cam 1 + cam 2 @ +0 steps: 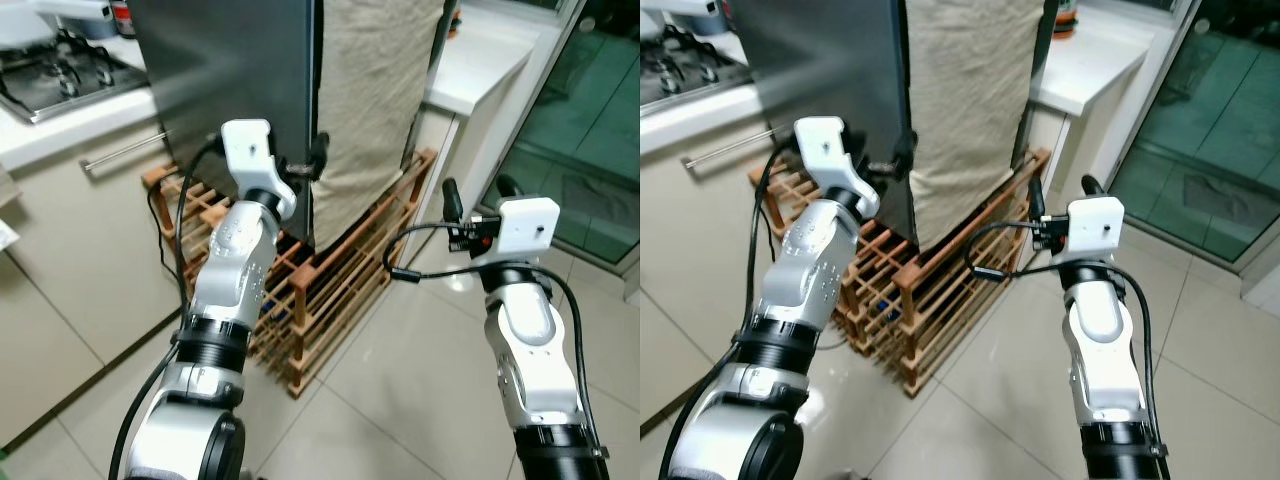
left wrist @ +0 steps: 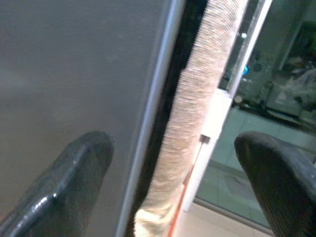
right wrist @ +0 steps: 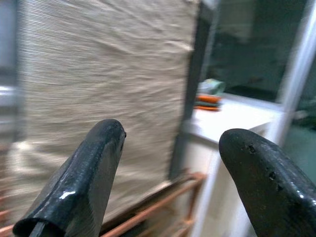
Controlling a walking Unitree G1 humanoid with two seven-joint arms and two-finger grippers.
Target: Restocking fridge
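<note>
Left eye view: tall dark-grey metal fridge (image 1: 235,80), its heavy, stiff door best pulled at the edge beside the beige cloth (image 1: 370,110), where the left gripper (image 1: 312,160) spreads; right gripper (image 1: 478,192), spread, hovers nearby.

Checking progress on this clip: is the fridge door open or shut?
Shut, apparently: the fridge door shows no interior; the left claw sits open at its edge.

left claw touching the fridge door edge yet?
Cannot tell. In the left wrist view the left claw is open, straddling the fridge door edge, but blur hides any contact. The head views don't settle it either.
</note>
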